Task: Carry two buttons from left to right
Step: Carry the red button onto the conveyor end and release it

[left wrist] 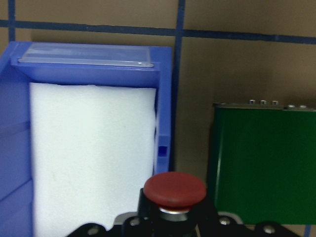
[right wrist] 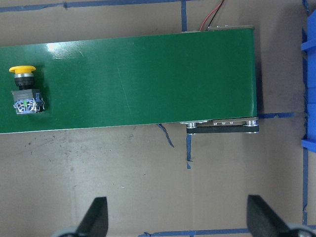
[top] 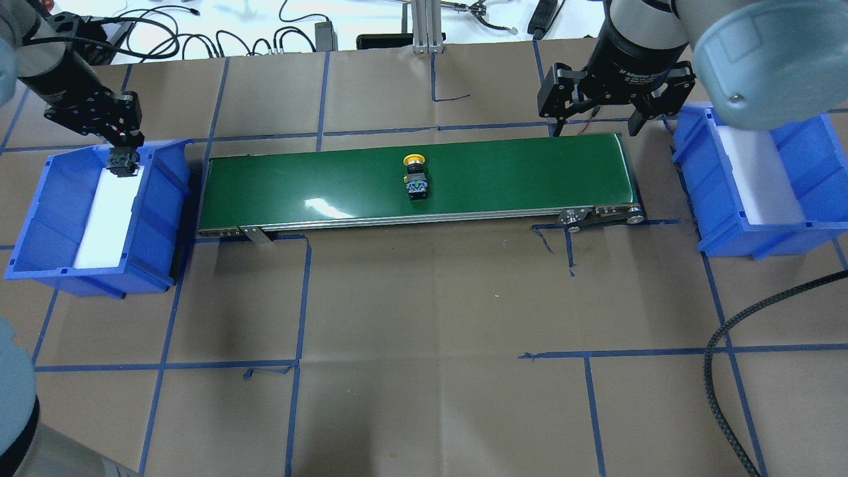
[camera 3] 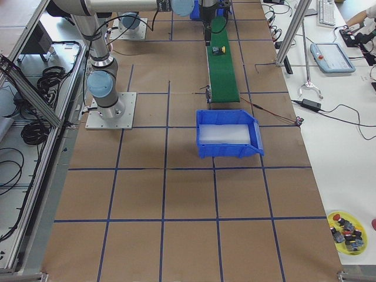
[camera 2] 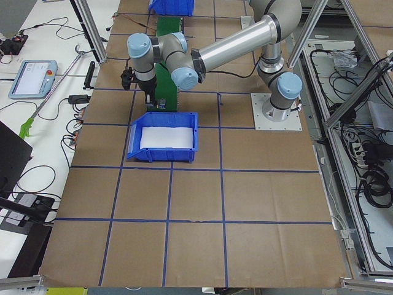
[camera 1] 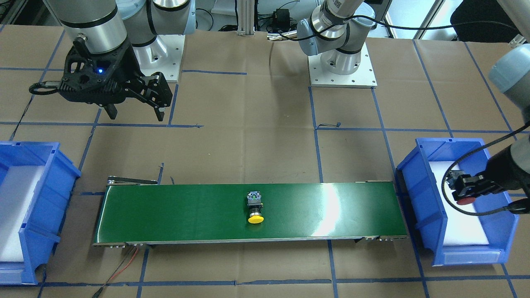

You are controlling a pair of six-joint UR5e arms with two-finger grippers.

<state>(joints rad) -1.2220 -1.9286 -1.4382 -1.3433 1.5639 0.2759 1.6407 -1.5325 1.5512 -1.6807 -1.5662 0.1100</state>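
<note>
The left arm stretches out flat from its base, wrist bent downward, so the left gripper (top: 121, 149) hangs over the far end of the left blue bin (top: 40, 218). Its fingers are clamped on the black body of the red button (left wrist: 175, 190), which is held clear above the bin's white foam pad (top: 106, 218), on the side nearest the conveyor belt (top: 318, 185).

The right arm holds the right gripper (top: 595, 126) pointing straight down, raised above the table near the belt's right end. Its jaws are spread wide with nothing between them; the right wrist view shows the green belt, the yellow button and brown paper below.

The yellow button (camera 1: 255, 207) lies on its side around the middle of the green belt, cap turned away from the robot. It is well apart from both grippers. The right blue bin (top: 815, 152) shows only its foam liner.
</note>
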